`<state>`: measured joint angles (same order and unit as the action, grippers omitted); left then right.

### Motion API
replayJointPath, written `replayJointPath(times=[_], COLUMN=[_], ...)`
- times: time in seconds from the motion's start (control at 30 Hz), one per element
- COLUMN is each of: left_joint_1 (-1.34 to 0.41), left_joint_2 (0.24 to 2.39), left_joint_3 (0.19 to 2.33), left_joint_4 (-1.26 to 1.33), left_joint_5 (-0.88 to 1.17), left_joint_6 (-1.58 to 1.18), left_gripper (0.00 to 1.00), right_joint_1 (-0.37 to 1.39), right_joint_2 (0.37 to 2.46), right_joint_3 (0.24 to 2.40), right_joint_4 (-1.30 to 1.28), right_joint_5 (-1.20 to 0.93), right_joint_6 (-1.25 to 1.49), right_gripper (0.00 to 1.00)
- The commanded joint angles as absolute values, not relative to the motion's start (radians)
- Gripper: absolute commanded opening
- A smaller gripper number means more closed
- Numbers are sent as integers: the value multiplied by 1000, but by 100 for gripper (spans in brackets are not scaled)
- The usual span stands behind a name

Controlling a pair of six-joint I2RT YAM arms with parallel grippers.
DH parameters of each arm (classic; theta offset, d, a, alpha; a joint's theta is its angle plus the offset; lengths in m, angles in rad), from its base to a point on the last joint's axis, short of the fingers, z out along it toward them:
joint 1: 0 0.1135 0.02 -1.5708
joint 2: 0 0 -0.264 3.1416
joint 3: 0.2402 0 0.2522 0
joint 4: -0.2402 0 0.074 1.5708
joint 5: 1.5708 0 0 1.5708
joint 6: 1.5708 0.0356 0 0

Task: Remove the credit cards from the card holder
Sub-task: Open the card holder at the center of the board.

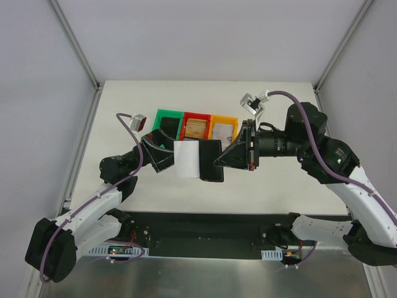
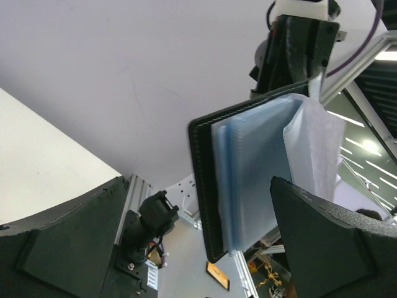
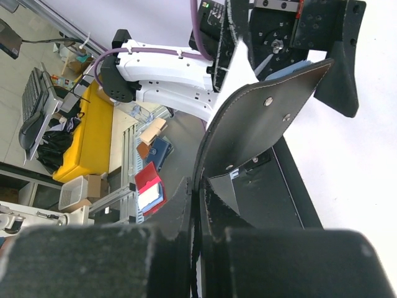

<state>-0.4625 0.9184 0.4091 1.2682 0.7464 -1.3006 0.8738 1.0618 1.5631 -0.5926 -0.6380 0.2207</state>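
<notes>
The card holder (image 1: pixel 209 160) hangs open in the air in front of the bins. Its black cover faces right and a pale inner panel (image 1: pixel 186 159) faces left. My right gripper (image 1: pixel 218 162) is shut on the edge of the black cover, which also shows in the right wrist view (image 3: pixel 267 124). My left gripper (image 1: pixel 172 155) is open at the pale panel's left edge. In the left wrist view the holder's black edge (image 2: pixel 208 186) and bluish sleeves (image 2: pixel 254 167) stand between my fingers (image 2: pixel 322 242) without touching them. A tan-gold card (image 1: pixel 197 129) lies in the red bin.
Green (image 1: pixel 167 117), red (image 1: pixel 197 117) and orange (image 1: pixel 224 119) bins stand in a row behind the holder. The orange bin holds a pale item. A black object sits at the green bin, partly hidden by my left gripper. Frame posts stand at the table's far corners.
</notes>
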Motion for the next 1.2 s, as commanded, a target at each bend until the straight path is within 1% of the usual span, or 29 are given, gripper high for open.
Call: replayJointPath(times=[0.0,0.3,0.5,0.67,0.83,1.17], left_joint_1=[-449,-443,-443,-443,-443,-439], left_joint_2=[867,827,818,827,808,709], left_joint_3=[449,498,551,554,545,560], left_joint_4=[1681,1681,1680,1680,1678,1504], left_joint_5=[778,785,798,796,798,825], left_joint_6=[-1324,-1350,-1365,-1377,-1364,-1267], left_gripper=[99,99,99,99,99,99], right_joint_1=[871,870,871,873,873,873], right_joint_2=[1048,1020,1029,1051,1069,1060], right_joint_3=[1575,1582,1624,1654,1678,1687], right_joint_4=[-526,-545,-569,-571,-617,-692], right_joint_5=[-666,-635,-629,-624,-574,-485], right_joint_6=[233,225,222,226,193,138], right_gripper=[0,0,0,0,0,0])
